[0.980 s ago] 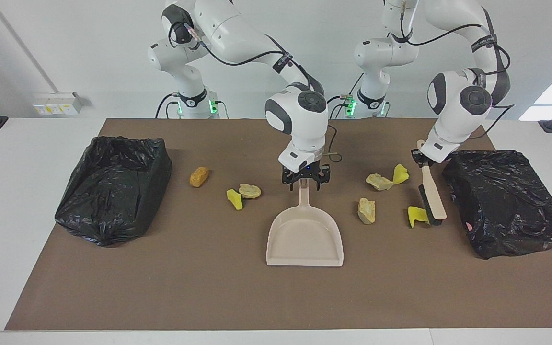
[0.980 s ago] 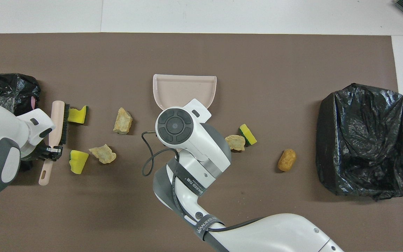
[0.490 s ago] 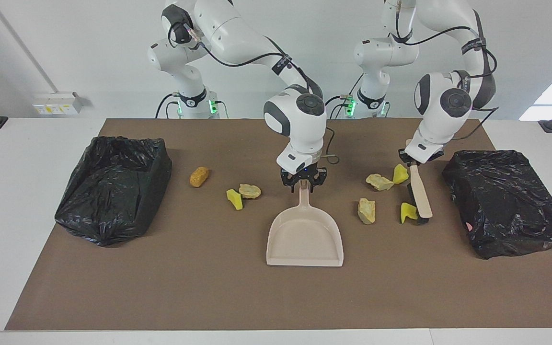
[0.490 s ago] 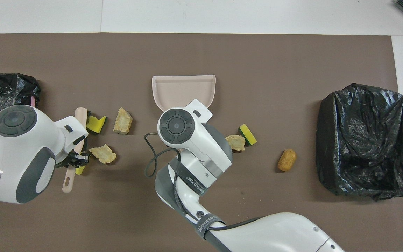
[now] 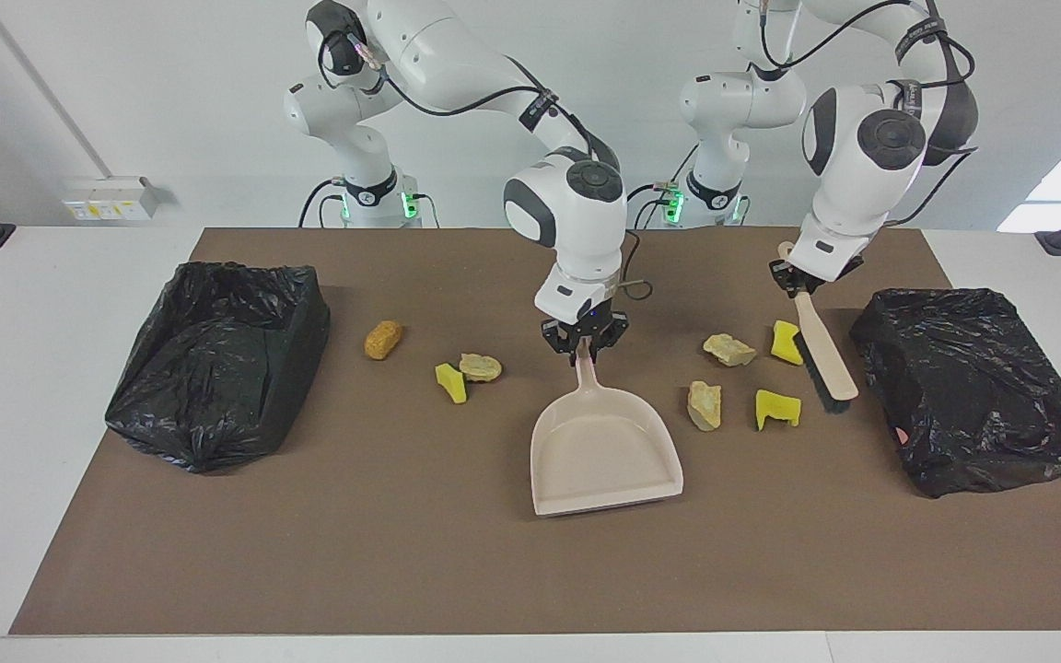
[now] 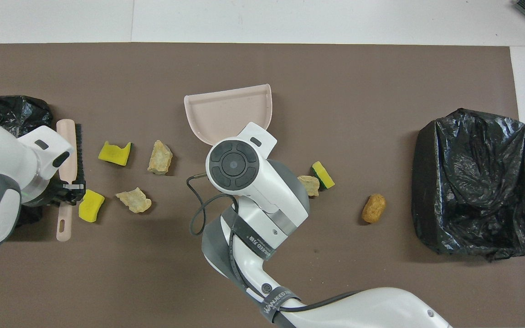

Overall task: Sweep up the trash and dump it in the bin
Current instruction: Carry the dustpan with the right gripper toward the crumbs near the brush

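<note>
Right gripper (image 5: 585, 348) has its jaws clamped on the dustpan (image 5: 606, 451) handle; left gripper (image 5: 794, 281) grips the brush (image 5: 823, 357) the same way. Trash (image 5: 777, 409) lies scattered on the tabletop to both sides of the dustpan, none in it. Risk: a hard sweep flicks light sponge scraps past the pan's mouth.

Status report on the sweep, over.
Left gripper shut on brush. Right gripper shut on dustpan. Trash unswept, nothing blocking.
</note>
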